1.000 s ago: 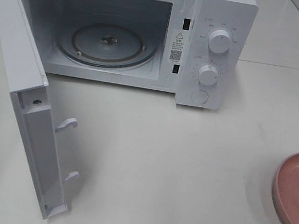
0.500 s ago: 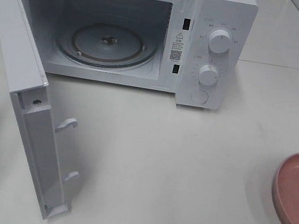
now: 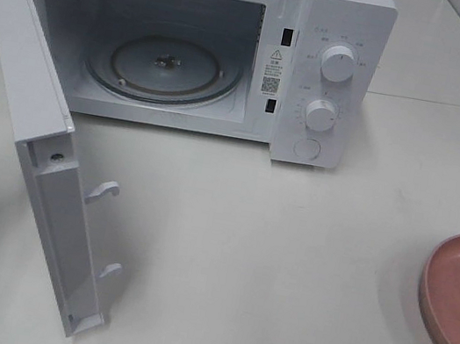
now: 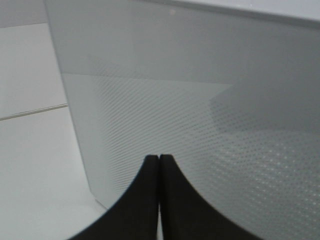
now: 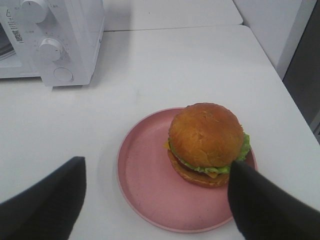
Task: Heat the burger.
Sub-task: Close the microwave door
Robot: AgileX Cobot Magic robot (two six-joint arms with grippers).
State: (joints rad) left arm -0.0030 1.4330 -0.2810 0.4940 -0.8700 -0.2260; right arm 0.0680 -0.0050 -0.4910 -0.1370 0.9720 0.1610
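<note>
R gripper (image 5: 155,200) spread wide, nothing between its fingers (image 5: 50,200), hanging over the near edge of the pink plate (image 5: 145,175); one fingertip sits right by the burger (image 5: 206,142) but contact can't be told. Burger sits upright on the plate, toward the side away from the microwave (image 3: 332,74), bun on top, lettuce and cheese showing at the rim. Plate is on the white table (image 3: 268,259), well apart from the microwave. L gripper (image 4: 159,159) closed tight, tips pressed together, empty, pointed at the outer face of the microwave door (image 3: 45,157). Door swung open, turntable (image 3: 164,67) inside bare.
</note>
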